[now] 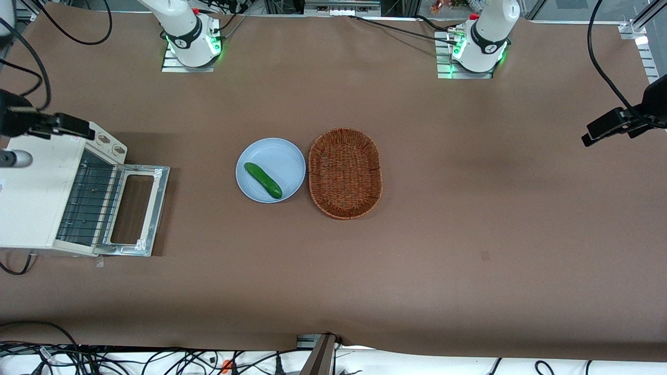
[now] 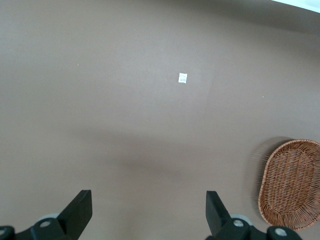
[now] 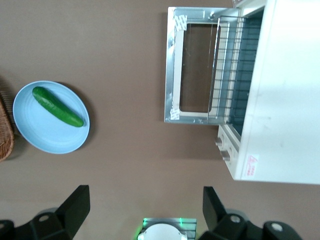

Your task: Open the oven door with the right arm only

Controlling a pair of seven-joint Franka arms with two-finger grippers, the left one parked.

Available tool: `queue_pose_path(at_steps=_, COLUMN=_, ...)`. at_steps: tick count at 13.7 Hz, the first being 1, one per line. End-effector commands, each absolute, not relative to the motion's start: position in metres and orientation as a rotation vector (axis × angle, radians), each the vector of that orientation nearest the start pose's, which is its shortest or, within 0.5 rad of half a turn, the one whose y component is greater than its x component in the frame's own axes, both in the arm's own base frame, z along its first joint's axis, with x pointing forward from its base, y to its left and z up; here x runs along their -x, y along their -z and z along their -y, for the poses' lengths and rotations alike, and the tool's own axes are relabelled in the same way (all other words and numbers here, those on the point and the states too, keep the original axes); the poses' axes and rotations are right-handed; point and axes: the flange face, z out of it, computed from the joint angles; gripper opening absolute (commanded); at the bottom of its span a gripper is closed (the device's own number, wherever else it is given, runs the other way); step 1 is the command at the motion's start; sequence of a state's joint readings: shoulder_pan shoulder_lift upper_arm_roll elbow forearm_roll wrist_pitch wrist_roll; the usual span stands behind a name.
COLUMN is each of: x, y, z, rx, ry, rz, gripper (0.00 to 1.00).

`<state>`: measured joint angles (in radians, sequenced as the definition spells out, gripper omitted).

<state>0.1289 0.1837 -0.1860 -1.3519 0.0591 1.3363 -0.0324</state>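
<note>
Brown-covered table [image 1: 469,250]; black cables [image 1: 156,359] along near edge; even light.

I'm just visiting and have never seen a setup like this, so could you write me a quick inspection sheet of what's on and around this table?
Surface: brown table cover, with a small white scrap on it.
Job's things: oven at the working arm's end; oven door folded down flat, wire rack exposed.
Clutter: blue plate holding a cucumber; empty wicker basket beside the plate.
Grippers: right arm's gripper raised above the table near the oven, fingers open, holding nothing.
Cables: black cables bunched along the table edge nearest the front camera.
Surroundings: arm bases with green lights, bolted farthest from the front camera.
</note>
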Motion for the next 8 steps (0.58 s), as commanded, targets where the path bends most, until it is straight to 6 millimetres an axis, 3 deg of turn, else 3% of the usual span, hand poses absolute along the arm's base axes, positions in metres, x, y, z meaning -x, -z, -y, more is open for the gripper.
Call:
queue_pose_path(at_steps=1, x=-0.559, y=-0.623, z=0.029, rx=3.073, ry=-0.28, rz=-0.016, gripper=1.0)
queue_pose_path(at_steps=5, x=-0.538, y=-0.639, z=0.03, rx=3.079, ry=-0.249, rz=-0.022, gripper=1.0)
queue_pose_path(at_steps=8, x=-0.543, y=-0.64, z=0.031, rx=3.098, ry=-0.216, rz=-0.01, gripper=1.0)
